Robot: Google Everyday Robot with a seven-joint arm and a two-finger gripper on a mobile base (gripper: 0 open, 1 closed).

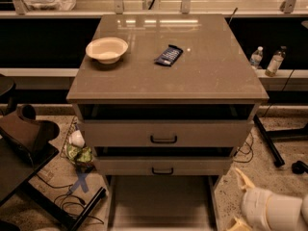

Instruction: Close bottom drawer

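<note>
Cream-coloured and rounded, the gripper (239, 201) sits in the lower right corner of the frame, its white wrist running off the right edge. Its two fingers (244, 178) stand spread apart with nothing between them, one pointing up toward the cabinet's right leg, the other half cut off by the bottom edge. It touches nothing.

Just left of the gripper is the bottom drawer (161, 203), pulled far out toward the bottom edge of the frame. Its pale, shallow floor is seen from above, and its front panel appears to lie beyond the frame.

Above it is the middle drawer (163, 166) with a small black handle, and above that the taller top drawer (163, 133) with the same handle. Both have a dark gap over their fronts.

The grey-beige cabinet top (202, 76) carries a cream bowl (107, 48) at the upper left and a dark blue snack wrapper (168, 55) near the middle, well apart from each other.

Two water bottles (275, 62) stand on a ledge at the right. A crumpled green bag (79, 154) lies on the floor by the cabinet's left side, near a cross of blue tape (81, 181).
</note>
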